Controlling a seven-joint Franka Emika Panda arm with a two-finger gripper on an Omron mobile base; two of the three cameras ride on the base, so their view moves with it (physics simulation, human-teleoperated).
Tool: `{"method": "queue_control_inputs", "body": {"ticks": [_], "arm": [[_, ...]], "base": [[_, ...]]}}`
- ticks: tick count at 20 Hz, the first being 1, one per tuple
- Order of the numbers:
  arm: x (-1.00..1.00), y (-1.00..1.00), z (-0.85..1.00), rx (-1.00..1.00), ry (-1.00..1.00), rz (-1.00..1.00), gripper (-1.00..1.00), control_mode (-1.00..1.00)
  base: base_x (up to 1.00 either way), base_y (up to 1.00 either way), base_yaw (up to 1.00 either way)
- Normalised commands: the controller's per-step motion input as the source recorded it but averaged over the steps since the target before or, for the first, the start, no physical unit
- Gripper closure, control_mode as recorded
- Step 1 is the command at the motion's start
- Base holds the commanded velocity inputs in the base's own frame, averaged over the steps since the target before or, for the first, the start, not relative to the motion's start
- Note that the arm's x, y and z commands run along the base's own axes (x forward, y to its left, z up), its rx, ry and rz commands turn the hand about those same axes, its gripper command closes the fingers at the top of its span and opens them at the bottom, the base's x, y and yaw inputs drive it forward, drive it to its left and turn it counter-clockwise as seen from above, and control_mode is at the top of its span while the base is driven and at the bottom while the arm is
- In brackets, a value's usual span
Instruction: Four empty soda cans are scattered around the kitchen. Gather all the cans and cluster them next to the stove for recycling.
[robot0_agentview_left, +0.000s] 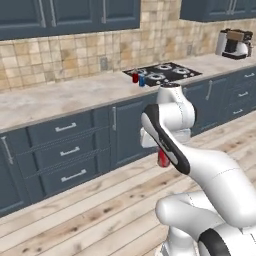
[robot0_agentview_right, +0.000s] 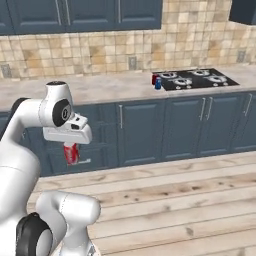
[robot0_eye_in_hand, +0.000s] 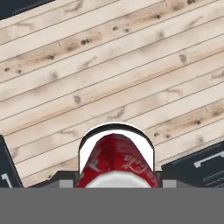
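Note:
My gripper (robot0_agentview_right: 71, 150) hangs in front of the lower cabinets, well above the wooden floor, shut on a red can (robot0_agentview_right: 71, 154) that points downward; the same can (robot0_agentview_left: 163, 159) peeks from behind my forearm and sits large between the finger tips in the hand view (robot0_eye_in_hand: 116, 162). On the counter, a red can (robot0_agentview_left: 135, 77) and a blue can (robot0_agentview_left: 142, 80) stand side by side at the left edge of the black stove (robot0_agentview_left: 167, 72). From the other side the pair shows as a red can (robot0_agentview_right: 154, 79) and a blue can (robot0_agentview_right: 158, 83) beside the stove (robot0_agentview_right: 197, 79).
A long beige counter (robot0_agentview_left: 55, 100) runs over dark blue drawers and cabinet doors (robot0_agentview_right: 145, 130). A coffee machine (robot0_agentview_left: 234, 43) stands at the far right of the counter. Wood-plank floor (robot0_agentview_right: 175, 200) lies between me and the cabinets.

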Motion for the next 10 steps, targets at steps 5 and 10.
{"method": "queue_control_inputs", "body": {"ticks": [5,10], "arm": [[0.00,0.00,0.00,0.00,0.00,0.00,1.00,1.00],[0.00,0.00,0.00,0.00,0.00,0.00,1.00,1.00]], "base": [[1.00,0.03,0.00],[0.93,0.04,0.10]]}}
